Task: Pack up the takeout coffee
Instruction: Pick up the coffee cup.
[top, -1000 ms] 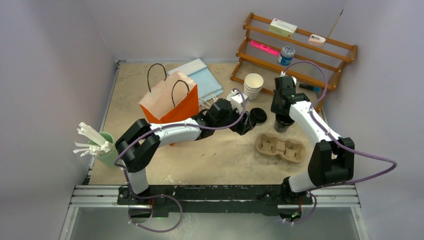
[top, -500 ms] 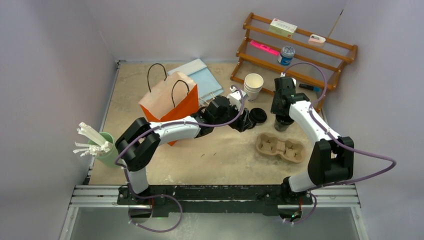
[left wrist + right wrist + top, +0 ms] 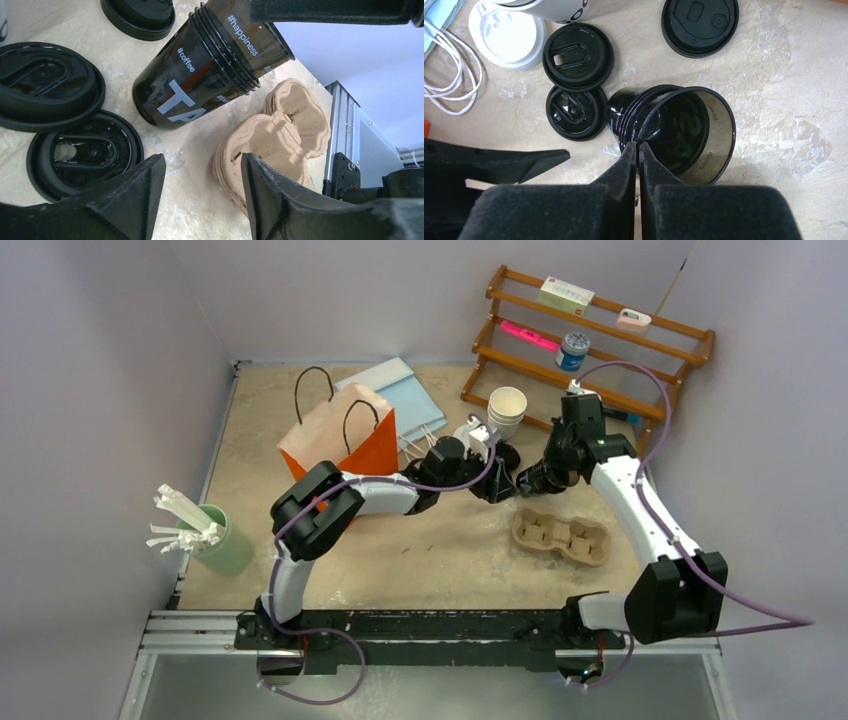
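Note:
A nested stack of black paper cups (image 3: pixel 674 130) with white print hangs tilted just above the table; it also shows in the left wrist view (image 3: pixel 210 60) and the top view (image 3: pixel 530 481). My right gripper (image 3: pixel 638 146) is shut on the stack's rim, one finger inside. Three black lids (image 3: pixel 578 56) (image 3: pixel 576 112) (image 3: pixel 700 25) lie on the table beside it. My left gripper (image 3: pixel 201 165) is open and empty, low over the table between the lids (image 3: pixel 82 155) and the brown carrier (image 3: pixel 272 145), just short of the cups' base.
The brown pulp carrier (image 3: pixel 560 535) lies right of centre. An orange paper bag (image 3: pixel 340 435) stands at the left, white cups (image 3: pixel 506 410) and a white lid (image 3: pixel 506 35) behind the lids. A wooden rack (image 3: pixel 600 335) is at the back right, a green cup (image 3: pixel 215 545) far left.
My right gripper has lifted the black cup stack from where it stood upright and tilted its base toward my left gripper. My left arm has shifted a little.

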You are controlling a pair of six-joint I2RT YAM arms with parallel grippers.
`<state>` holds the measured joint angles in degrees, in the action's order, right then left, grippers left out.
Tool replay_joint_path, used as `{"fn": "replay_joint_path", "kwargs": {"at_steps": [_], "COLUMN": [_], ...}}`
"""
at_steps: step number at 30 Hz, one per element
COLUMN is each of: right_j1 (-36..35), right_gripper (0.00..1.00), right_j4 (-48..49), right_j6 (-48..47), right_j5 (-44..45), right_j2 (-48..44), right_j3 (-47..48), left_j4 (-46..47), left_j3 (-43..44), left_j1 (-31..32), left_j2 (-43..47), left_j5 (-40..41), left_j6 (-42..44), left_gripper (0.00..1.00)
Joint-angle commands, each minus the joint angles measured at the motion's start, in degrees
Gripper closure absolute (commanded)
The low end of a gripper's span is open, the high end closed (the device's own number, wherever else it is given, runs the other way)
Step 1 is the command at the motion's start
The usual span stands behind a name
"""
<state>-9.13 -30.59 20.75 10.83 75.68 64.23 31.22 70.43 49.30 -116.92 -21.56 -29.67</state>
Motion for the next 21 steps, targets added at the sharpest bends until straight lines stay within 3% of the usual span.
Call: {"fn": "replay_joint_path", "kwargs": {"at_steps": [1, 12, 21], "right_j1": [-0.28, -0.37, -0.66], "right_gripper": [1.0, 1.0, 1.0], "right_j4": [-0.87, -3.64, -6.03], "right_j6": [1.17, 2.27, 2.36], "right_j5": [-1.17, -2.64, -1.78], "right_j2": [-1.72, 0.36, 1.92], "right_j3": [0.64, 8.04, 14.5], "left_j4": [10.19, 8.78, 9.12], "left_j3": [3.12, 1.36, 1.24], "left_j1": [0.53, -0.22, -3.69], "left_j2": [-1.27, -0.26, -2.51], "left_j5": [-3.05, 0.02, -0.58], "left_j6": [1.76, 4.39, -1.13], "left_gripper": [0.37, 0.33, 0.43]}}
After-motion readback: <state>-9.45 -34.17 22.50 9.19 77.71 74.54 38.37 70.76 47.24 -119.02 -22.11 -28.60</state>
